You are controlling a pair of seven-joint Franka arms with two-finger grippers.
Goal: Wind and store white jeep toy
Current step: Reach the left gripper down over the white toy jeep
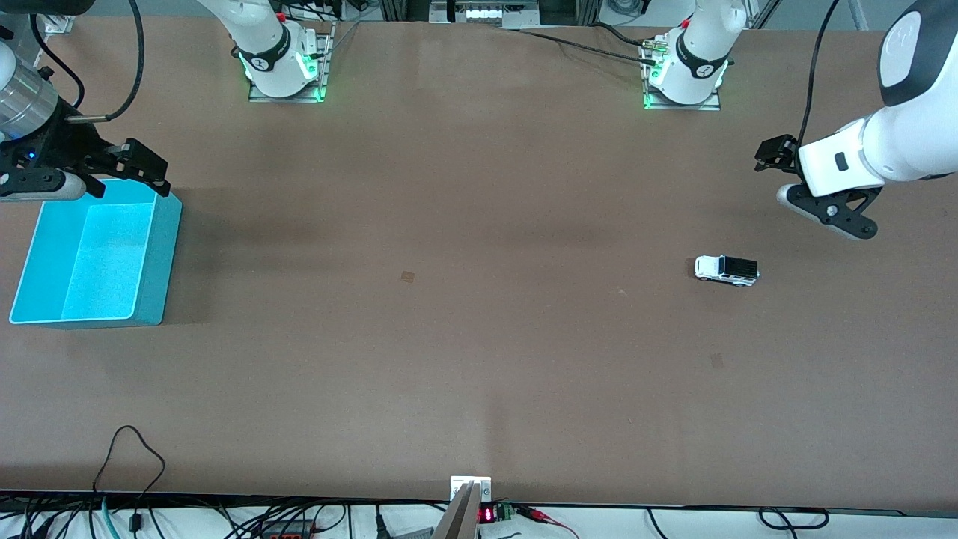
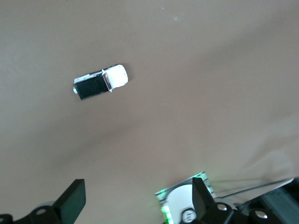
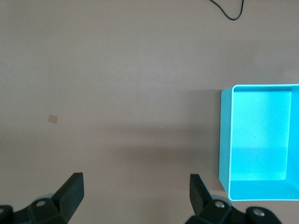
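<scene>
white jeep toy (image 1: pixel 726 269) lengthwise along table, upright.

I see a brown table (image 1: pixel 479 187) with the white jeep toy (image 1: pixel 726 269) standing on its wheels toward the left arm's end, and an open blue bin (image 1: pixel 157 262) resting toward the right arm's end, well apart

White jeep toy (image 1: pixel 726 269) w/ black rear roof, upright on wheels, on bare table toward left arm's end

Robot lab: bolted arm bases (image 1: pixel 284 71), cables (image 1: pixel 135 449).
</scene>
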